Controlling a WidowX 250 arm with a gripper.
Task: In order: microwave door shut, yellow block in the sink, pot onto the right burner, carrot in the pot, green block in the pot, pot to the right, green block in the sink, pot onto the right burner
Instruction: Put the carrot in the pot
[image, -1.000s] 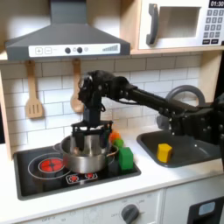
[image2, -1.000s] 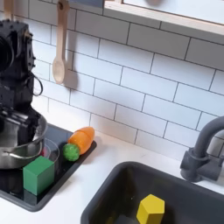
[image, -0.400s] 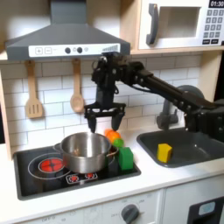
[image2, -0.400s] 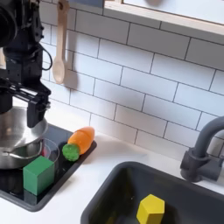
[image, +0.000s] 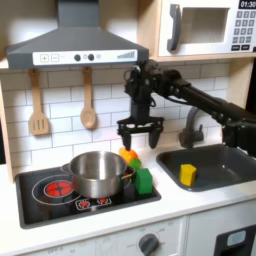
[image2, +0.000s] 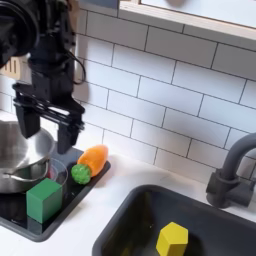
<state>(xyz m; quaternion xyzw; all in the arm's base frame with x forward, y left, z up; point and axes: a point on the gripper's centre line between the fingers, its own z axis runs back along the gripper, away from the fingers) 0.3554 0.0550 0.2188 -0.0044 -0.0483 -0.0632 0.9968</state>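
The black gripper hangs spread and empty above the small orange toy carrot, which lies on the stove's right edge beside the shiny steel pot and the dark green block.

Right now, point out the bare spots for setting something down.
Free: the white counter between cooktop and sink. Crowded: the pot, green block and carrot under the open hand. The yellow block sits in the sink.
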